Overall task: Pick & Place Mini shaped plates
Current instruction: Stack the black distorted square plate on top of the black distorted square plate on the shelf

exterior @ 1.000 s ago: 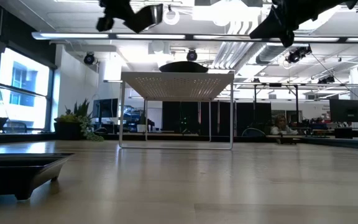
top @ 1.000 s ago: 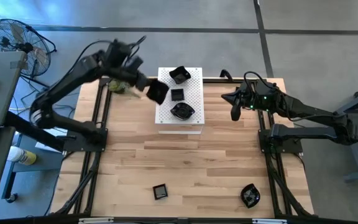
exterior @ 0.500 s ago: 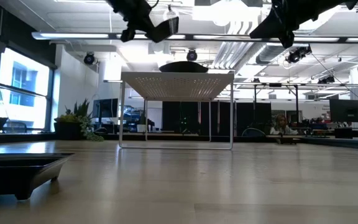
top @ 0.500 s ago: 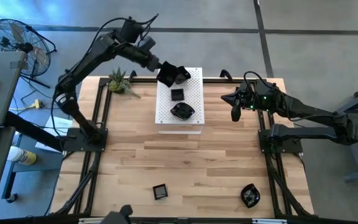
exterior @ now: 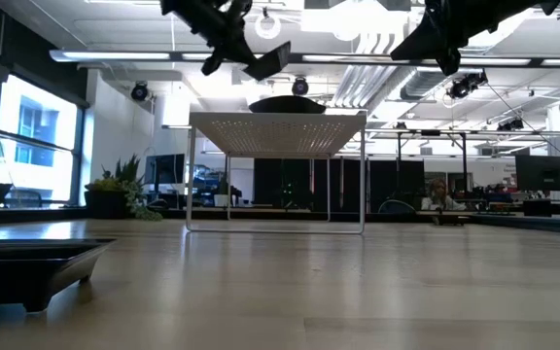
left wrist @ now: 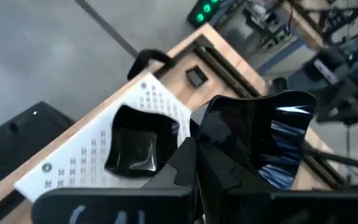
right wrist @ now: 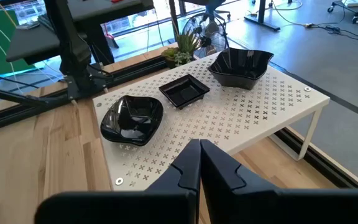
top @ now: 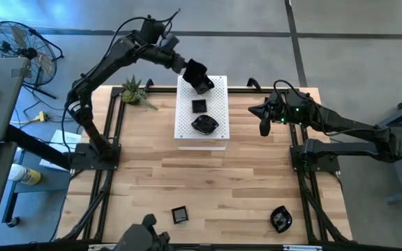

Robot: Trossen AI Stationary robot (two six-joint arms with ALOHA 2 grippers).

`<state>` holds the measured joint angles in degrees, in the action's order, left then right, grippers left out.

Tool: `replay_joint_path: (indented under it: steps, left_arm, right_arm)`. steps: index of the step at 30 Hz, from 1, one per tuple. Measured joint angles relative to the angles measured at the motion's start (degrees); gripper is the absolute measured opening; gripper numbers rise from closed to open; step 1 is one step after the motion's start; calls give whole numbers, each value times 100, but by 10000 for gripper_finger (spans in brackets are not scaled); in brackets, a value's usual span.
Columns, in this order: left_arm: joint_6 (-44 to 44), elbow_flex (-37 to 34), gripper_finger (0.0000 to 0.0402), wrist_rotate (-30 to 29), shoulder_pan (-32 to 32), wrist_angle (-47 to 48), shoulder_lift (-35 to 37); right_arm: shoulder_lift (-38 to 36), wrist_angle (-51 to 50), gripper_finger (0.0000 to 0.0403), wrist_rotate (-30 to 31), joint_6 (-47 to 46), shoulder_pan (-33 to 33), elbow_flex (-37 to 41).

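Observation:
My left gripper (top: 187,67) is shut on a glossy black mini plate (left wrist: 260,134) and hangs over the far end of the white perforated board (top: 218,104). Three more black plates sit on the board: a deep one (right wrist: 241,66) at the far end, a square one (right wrist: 184,91) in the middle and a wavy one (right wrist: 131,119) nearest. Two others lie on the table by its near edge, a square one (top: 180,215) and a rounder one (top: 280,219). My right gripper (top: 264,127) waits shut to the right of the board, holding nothing. My left gripper pinches the plate's rim (left wrist: 207,140) between its two fingers, on the side nearest the wrist. The fingers slant down from the table's left. The plate (exterior: 268,60) is lifted clear and tilted, above the board's far end.
A small green plant (top: 132,90) stands at the table's far left corner. The board is a raised shelf on thin legs (exterior: 363,185). The bare wooden top (top: 229,181) stretches between the board and the two near plates. A fan (top: 16,43) stands off the table.
My left gripper has carried the plate from the board's left side toward the table's far edge and to the right, staying shut on it. It now hangs over the board's far end, next to the deep plate. The plate stays lifted and tilted.

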<state>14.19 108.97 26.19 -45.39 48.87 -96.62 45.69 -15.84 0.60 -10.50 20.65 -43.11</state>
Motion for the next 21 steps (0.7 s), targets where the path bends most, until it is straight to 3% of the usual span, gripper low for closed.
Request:
replay_joint_path:
  steps: [21]
  left_arm:
    - [-354,-7,0,-200,-111,-238,-756]
  right_arm:
    - [9,-2,2,3,0,1,1]
